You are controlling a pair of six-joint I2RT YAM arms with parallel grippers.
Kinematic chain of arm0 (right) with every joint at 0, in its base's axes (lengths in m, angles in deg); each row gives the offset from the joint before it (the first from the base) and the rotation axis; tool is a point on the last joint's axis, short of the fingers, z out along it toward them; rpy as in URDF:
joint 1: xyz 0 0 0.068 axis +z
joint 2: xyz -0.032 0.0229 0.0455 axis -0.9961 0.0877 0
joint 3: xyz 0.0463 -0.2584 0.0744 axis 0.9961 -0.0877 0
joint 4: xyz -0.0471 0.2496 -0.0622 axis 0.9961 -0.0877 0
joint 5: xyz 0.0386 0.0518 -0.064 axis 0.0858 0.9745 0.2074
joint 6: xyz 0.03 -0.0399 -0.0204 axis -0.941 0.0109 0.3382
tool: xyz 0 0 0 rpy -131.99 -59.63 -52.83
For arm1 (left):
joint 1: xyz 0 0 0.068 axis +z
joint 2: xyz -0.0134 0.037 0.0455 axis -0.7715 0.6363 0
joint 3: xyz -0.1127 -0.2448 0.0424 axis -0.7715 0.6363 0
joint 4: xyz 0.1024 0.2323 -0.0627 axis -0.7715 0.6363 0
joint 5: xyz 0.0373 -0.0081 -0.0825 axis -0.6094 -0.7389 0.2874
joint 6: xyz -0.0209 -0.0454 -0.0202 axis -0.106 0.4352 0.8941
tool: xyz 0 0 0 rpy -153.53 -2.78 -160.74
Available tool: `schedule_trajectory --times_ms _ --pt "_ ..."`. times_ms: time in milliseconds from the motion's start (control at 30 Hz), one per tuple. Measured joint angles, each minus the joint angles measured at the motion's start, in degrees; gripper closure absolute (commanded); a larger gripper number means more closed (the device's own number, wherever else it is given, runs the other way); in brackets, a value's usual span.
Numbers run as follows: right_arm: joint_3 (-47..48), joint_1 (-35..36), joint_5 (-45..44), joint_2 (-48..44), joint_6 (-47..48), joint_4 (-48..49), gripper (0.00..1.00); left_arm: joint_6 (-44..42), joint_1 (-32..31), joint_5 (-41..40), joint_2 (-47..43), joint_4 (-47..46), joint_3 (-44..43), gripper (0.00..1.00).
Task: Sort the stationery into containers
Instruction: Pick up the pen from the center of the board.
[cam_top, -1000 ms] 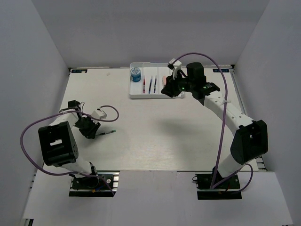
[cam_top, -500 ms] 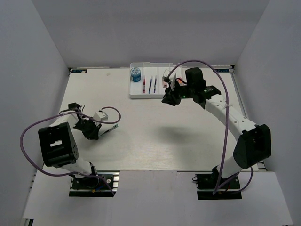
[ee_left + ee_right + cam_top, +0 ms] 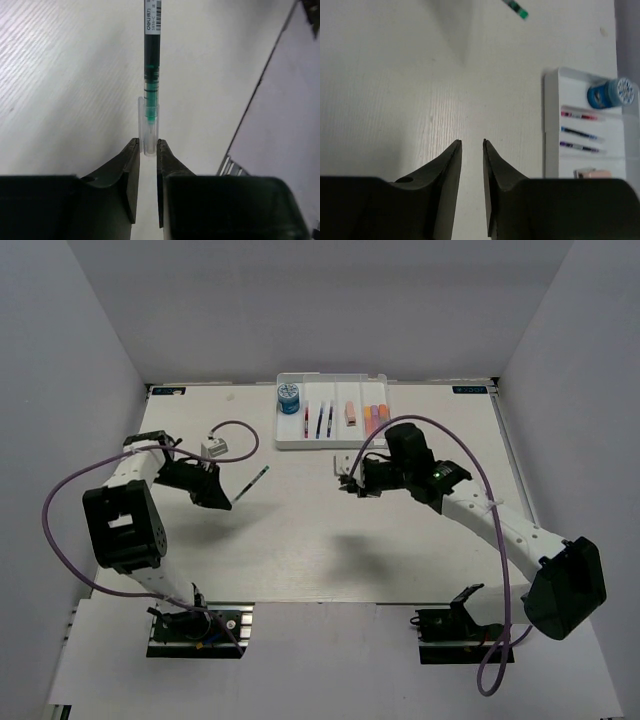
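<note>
A dark pen with green ink and a clear cap (image 3: 151, 75) points away from my left gripper (image 3: 148, 143), which is shut on its cap end. In the top view this pen (image 3: 251, 482) sticks out right of the left gripper (image 3: 222, 497), over the table's left half. The white tray (image 3: 330, 444) at the far middle holds a blue roll (image 3: 289, 397), a red pen (image 3: 307, 420), two dark pens (image 3: 325, 420), a pinkish eraser (image 3: 351, 413) and short markers (image 3: 376, 418). My right gripper (image 3: 346, 478) hangs in front of the tray, its jaws (image 3: 472, 142) narrowly open and holding nothing.
Purple cables loop from both arms over the table. In the right wrist view the tray's wall (image 3: 549, 125) stands to the right, with the blue roll (image 3: 612, 92) behind it, and the green pen's end (image 3: 515, 9) shows at the top. Grey walls close three sides.
My left gripper has shut on the pen and carried it away from the near edge. The right arm has drawn back from the tray towards the table's middle, its jaws narrowing.
</note>
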Motion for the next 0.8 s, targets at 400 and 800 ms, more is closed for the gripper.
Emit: schedule_trajectory --times_ms 400,800 --pt "9.1 15.4 1.6 11.8 22.9 1.7 0.72 10.7 -13.5 6.4 -2.0 4.6 -2.5 0.98" --pt "10.9 19.5 -0.7 16.3 31.9 1.8 0.62 14.4 -19.6 6.6 -5.6 5.2 -2.4 0.98"
